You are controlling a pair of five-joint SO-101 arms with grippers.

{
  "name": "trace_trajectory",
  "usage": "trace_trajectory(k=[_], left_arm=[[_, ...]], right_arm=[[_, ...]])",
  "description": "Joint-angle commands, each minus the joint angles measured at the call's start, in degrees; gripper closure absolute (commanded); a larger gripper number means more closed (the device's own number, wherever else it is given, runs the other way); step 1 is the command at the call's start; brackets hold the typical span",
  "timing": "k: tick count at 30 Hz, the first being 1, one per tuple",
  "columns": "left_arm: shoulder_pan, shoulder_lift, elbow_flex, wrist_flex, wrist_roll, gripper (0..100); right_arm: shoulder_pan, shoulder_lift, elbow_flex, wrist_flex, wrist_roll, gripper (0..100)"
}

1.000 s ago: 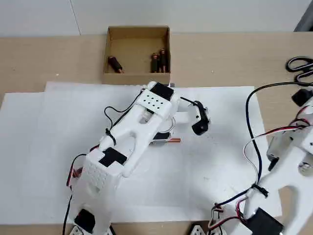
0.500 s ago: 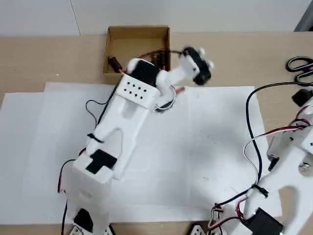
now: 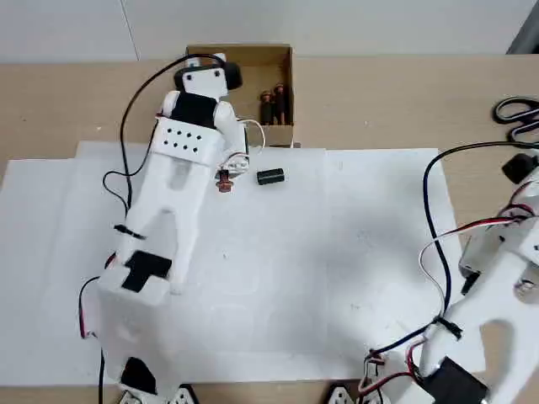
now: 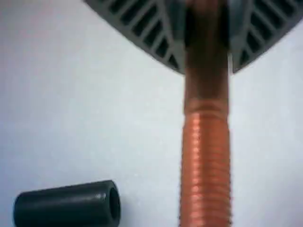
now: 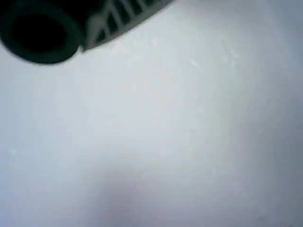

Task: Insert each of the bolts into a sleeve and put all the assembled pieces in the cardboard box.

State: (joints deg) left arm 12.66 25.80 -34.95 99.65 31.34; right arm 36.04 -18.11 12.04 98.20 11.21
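The left gripper (image 4: 207, 28) was clamped on the smooth upper shank of a copper bolt (image 4: 206, 156), its threaded length sticking out free beyond the jaws. The step in hand was probably the mating of this bolt with the black sleeve (image 4: 66, 208). To do it well, the threaded tip would need to come level with the sleeve's open bore and the bolt's axis would need to line up with the sleeve's long axis before any push. At this moment the two seemed to lie at an angle to each other. The sleeve lay loose on its side and looked likely to roll or slide if nudged off-centre, so a slow, straight entry seemed wise, perhaps with the other arm steadying it.

Outward from the jaws, the sleeve was near the bolt but not touching it, just to its right on the white paper (image 3: 354, 278), its open end turned toward the bolt. Beyond both, on the far side, stood the cardboard box (image 3: 238, 52), with assembled pieces (image 3: 275, 103) already inside. The right gripper (image 5: 109, 21) was well apart, over bare paper — whether it held anything could not be told.
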Motion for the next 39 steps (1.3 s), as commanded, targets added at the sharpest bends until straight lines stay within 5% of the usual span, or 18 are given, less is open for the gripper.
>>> trace_trajectory(k=[1,7,10,18,30,39], left_arm=[[1.5,-7.8,0.3,0.8,8.4,99],[-1.0,-12.6,4.9,0.7,36.0,99],[-4.4,-12.7,6.8,0.7,43.8,99],[-14.0,-12.6,17.8,-3.8,44.1,99],[-14.3,-12.6,24.3,-9.9,43.7,99],[-14.2,-12.7,24.3,-7.5,40.4,68]], right_arm=[[-0.5,-2.3,-0.3,1.1,0.3,99.5],[-0.5,-2.3,-0.3,1.1,0.2,99.5],[-0.5,-2.3,-0.3,1.1,0.2,99.5],[-0.6,-8.9,2.3,1.1,0.5,99.5],[-2.3,-19.9,11.5,1.0,0.6,99.5],[-2.3,-20.5,11.5,1.1,0.6,99.5]])
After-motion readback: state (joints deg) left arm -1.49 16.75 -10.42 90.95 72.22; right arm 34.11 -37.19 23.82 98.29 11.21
